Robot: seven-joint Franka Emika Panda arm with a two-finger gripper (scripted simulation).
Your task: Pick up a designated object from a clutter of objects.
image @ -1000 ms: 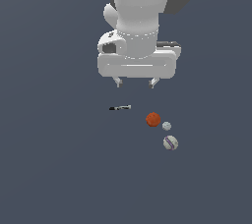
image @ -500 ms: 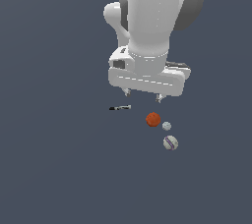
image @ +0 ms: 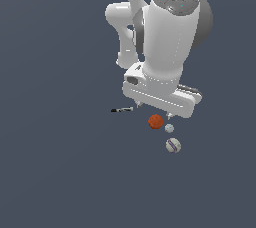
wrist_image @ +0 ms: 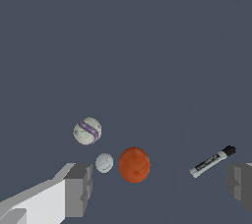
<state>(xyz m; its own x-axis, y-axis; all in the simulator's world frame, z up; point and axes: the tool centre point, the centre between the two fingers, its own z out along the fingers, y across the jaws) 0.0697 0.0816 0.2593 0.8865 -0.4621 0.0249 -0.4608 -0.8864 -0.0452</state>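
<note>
The designated object, a white ball with purple stripes (image: 173,145), lies on the dark floor; it also shows in the wrist view (wrist_image: 87,131). Beside it lie a smaller pale ball (image: 169,128) (wrist_image: 104,162), an orange-red ball (image: 155,121) (wrist_image: 134,164) and a thin dark stick with a white middle (image: 121,109) (wrist_image: 212,161). My gripper (image: 153,111) (wrist_image: 160,187) is open and empty, above the orange-red ball and the stick. Its fingers (wrist_image: 78,190) stand wide apart. The striped ball lies beyond the fingertips, apart from them.
Only the flat dark grey floor (image: 60,172) surrounds the few items. The arm's white body (image: 165,47) fills the upper middle of the exterior view.
The arm has swung toward the exterior view's right and come lower, nearer the balls. The balls and the stick have not moved. The gripper stays open.
</note>
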